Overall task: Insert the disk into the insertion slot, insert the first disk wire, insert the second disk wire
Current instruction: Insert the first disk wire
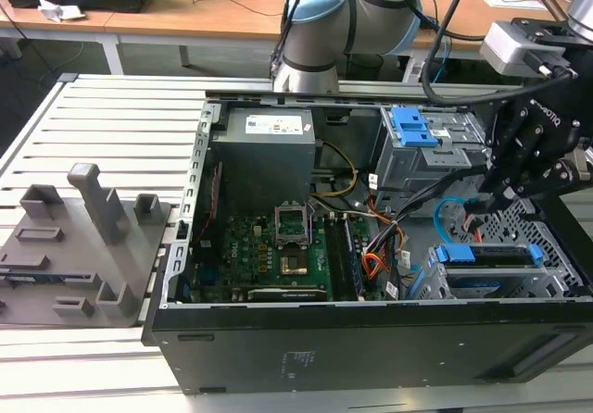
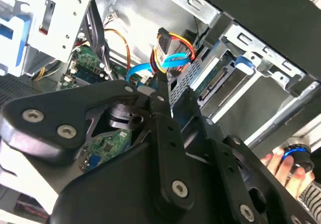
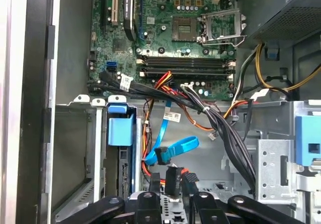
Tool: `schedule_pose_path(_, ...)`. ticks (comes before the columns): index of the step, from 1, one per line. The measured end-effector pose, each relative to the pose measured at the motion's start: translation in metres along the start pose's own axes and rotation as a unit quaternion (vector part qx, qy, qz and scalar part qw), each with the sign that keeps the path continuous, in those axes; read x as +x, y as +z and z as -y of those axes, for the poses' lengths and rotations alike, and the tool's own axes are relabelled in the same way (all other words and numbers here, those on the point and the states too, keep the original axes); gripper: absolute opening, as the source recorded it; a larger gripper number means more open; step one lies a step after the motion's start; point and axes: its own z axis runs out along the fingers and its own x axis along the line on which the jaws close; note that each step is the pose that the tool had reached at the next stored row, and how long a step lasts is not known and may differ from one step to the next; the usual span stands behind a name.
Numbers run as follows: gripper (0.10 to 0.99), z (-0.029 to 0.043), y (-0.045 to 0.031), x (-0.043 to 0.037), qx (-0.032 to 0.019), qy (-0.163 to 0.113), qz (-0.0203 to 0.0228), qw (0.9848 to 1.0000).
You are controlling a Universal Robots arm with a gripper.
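Observation:
The disk (image 1: 491, 256), silver in a blue carrier (image 3: 120, 128), lies inside the insertion slot (image 1: 477, 288), the low grey cage at the case's corner on the exterior view's right. My gripper (image 1: 484, 202) hangs just above the disk's rear end. In both wrist views its fingers (image 3: 156, 184) are open around the dark plug (image 2: 163, 37) of the first disk wire (image 2: 183, 43), the red, yellow and black bundle. The second disk wire (image 3: 175, 148), a light-blue flat cable with a dark plug (image 3: 163, 156), loops loose just past the fingertips (image 2: 161, 81).
A taller grey cage with a blue latch (image 1: 412, 131) stands behind the gripper. The motherboard (image 1: 278, 246), the power supply (image 1: 269, 144) and a thick black cable bundle (image 3: 220, 128) crowd the case. A grey fixture (image 1: 83, 237) sits on the table. A person's hand (image 2: 278, 163) is nearby.

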Motion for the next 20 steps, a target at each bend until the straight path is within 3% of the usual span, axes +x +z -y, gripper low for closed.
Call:
schedule_pose_path(2,0.318,-0.0011,0.0007,0.0000,0.0000,0.000,0.0000,1.0000)
schedule_pose_path(8,0.318,-0.0024,0.0134,-0.0010,0.0000,0.000,-0.0050,1.0000)
schedule_pose_path(13,0.302,-0.0023,0.0137,-0.0010,0.0000,0.000,-0.0054,1.0000)
schedule_pose_path(16,0.173,-0.0023,0.0138,-0.0010,0.0000,0.000,-0.0053,1.0000)
schedule_pose_path(20,0.161,-0.0023,0.0140,-0.0010,0.0000,0.000,-0.0053,1.0000)
